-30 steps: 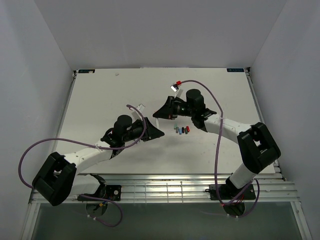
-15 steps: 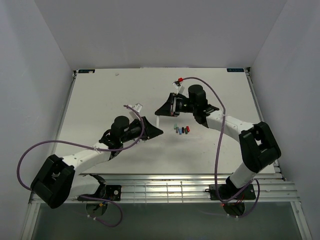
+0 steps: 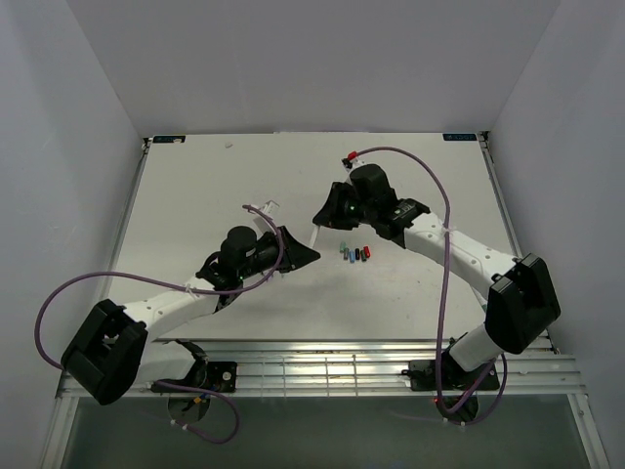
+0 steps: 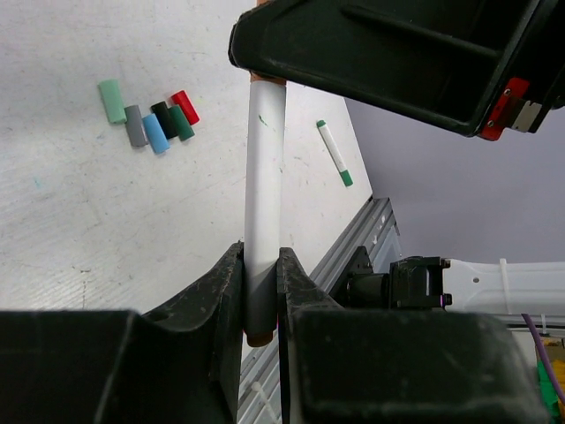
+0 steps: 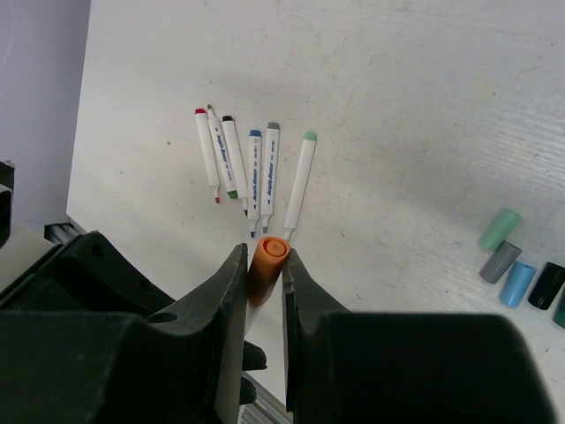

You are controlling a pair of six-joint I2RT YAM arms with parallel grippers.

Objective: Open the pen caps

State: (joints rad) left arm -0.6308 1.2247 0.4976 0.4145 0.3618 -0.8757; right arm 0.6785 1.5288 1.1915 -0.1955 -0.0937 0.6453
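Orange cap (image 5: 269, 253) tight in right hand (image 5: 262, 261), barrel (image 4: 265, 159) in left hand (image 4: 260, 261)

Six loose pen caps (image 4: 155, 132) lay clustered on the tabletop (image 4: 71, 221): one mint, one grey, one light blue, one black, one dark green, one red. Six uncapped pens (image 5: 254, 177) lay well apart from that cluster. One capped pen (image 4: 264, 194), bearing one orange cap (image 5: 267, 258), was gripped by two claws, the left claw (image 4: 262, 274) and the right claw (image 5: 263, 265).
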